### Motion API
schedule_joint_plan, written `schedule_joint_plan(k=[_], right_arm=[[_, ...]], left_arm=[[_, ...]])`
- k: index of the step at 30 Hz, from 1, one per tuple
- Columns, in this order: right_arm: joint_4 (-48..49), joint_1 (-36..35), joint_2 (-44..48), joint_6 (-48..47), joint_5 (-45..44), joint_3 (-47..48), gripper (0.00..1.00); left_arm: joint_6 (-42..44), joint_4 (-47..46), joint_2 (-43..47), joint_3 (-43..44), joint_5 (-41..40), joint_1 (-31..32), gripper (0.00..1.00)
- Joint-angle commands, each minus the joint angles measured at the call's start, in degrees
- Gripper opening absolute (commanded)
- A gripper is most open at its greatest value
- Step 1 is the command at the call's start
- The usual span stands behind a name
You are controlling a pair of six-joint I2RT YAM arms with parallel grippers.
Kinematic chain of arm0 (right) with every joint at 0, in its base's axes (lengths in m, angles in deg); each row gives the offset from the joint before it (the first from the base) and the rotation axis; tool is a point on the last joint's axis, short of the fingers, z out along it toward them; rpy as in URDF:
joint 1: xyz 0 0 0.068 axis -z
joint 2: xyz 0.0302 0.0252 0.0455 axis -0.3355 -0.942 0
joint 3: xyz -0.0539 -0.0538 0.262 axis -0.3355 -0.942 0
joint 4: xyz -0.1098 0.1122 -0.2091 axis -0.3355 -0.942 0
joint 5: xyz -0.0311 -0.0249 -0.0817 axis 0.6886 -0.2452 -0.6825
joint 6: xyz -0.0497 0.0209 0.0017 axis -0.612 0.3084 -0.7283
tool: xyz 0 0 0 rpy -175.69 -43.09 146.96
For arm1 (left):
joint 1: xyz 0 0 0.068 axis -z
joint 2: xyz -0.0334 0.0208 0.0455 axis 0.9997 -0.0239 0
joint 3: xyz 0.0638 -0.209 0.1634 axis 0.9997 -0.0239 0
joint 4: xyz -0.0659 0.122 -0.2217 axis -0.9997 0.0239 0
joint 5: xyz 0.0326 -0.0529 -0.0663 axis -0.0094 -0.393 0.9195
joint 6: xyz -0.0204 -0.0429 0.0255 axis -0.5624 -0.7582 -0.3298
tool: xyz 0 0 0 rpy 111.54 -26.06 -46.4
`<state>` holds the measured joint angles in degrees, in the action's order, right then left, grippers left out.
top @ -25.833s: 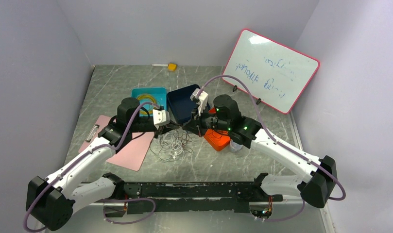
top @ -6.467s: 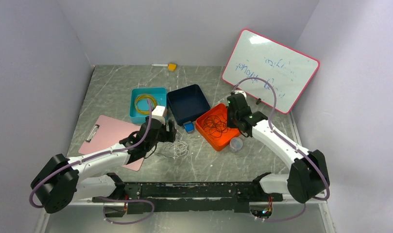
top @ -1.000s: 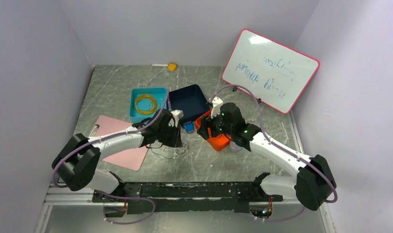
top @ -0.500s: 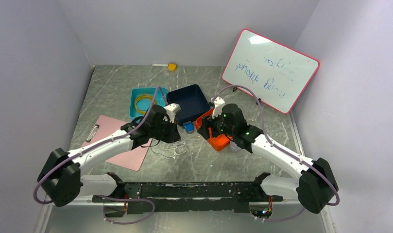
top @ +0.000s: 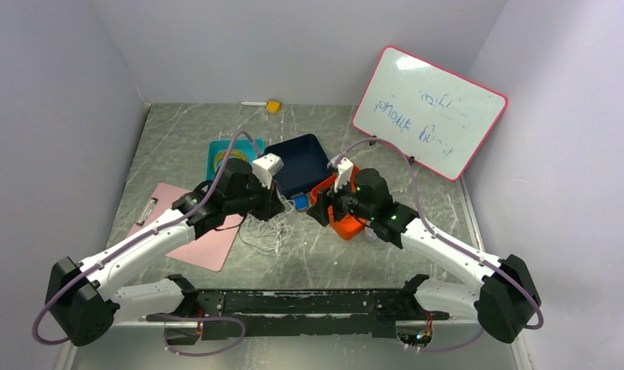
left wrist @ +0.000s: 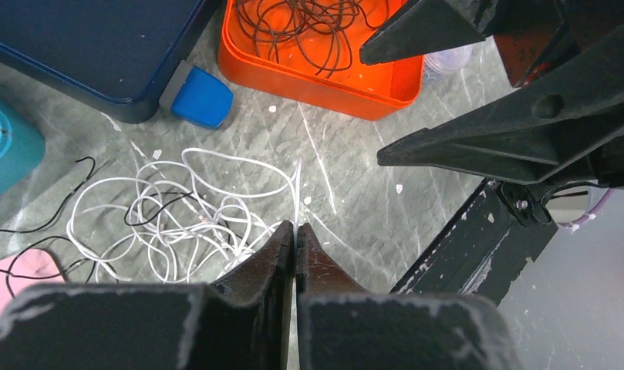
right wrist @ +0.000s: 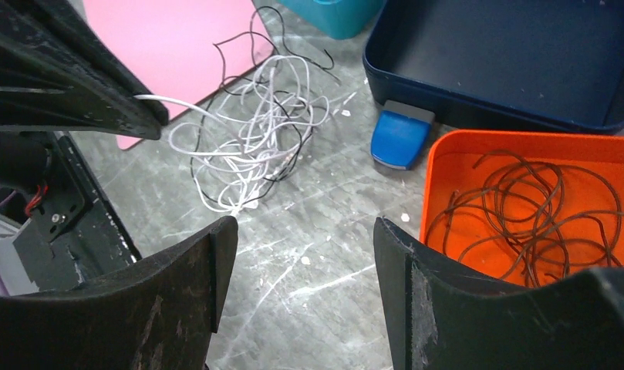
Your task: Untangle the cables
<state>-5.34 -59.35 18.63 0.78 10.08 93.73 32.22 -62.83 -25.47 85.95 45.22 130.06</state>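
left gripper (left wrist: 295, 226): fingers pressed together, pinching one white cable (right wrist: 166, 99) at the very tips. the strand runs from the tips down into the tangle (left wrist: 177, 223).

tangle lies on the grey table (top: 185, 131): white loops with a few thin dark strands through them. it sits just beside the corner of the pink clipboard (top: 208, 245) and near the small blue block (left wrist: 200, 96).

right gripper (right wrist: 303, 225): fingers stand well apart, nothing between them. it hangs over bare table between the tangle and the orange tray (right wrist: 455, 166).

dark cables (right wrist: 524, 208) lie loosely coiled inside the orange tray, apart from the white ones.

navy tray (right wrist: 509, 54) sits just behind the blue block, its corner close to the orange tray; touching or not, cannot tell. teal tray (top: 220, 150) is left of the navy one, partly hidden by the left arm.

whiteboard (top: 428, 112) leans at the far right.
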Motion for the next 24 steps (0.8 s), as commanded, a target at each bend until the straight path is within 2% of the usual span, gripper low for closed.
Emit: schedule_joint_plan(k=[1,6,13,18,24], right_arm=[[2.8,-1.6,2.5,-1.7,1.4,-0.8,0.69],[5.6,-3.0,5.7,-3.1,3.7,-2.9,0.69],[10.7,-3.8,6.6,-4.1,13.1,-4.9,0.69],[12.7,-4.3,5.7,-3.4,11.8,-5.5,0.68],[20.2,-4.3,2.8,-2.0,11.6,-4.9,0.68]], left_arm=[[3.8,1.9,1.3,2.5,1.8,-0.2,0.07],[7.0,2.6,2.3,3.5,4.2,-0.3,0.07],[10.0,1.6,4.2,4.1,7.8,-0.3,0.07],[10.5,1.7,4.4,4.2,9.4,-0.2,0.07],[10.4,1.2,4.0,3.7,11.5,-0.2,0.07]])
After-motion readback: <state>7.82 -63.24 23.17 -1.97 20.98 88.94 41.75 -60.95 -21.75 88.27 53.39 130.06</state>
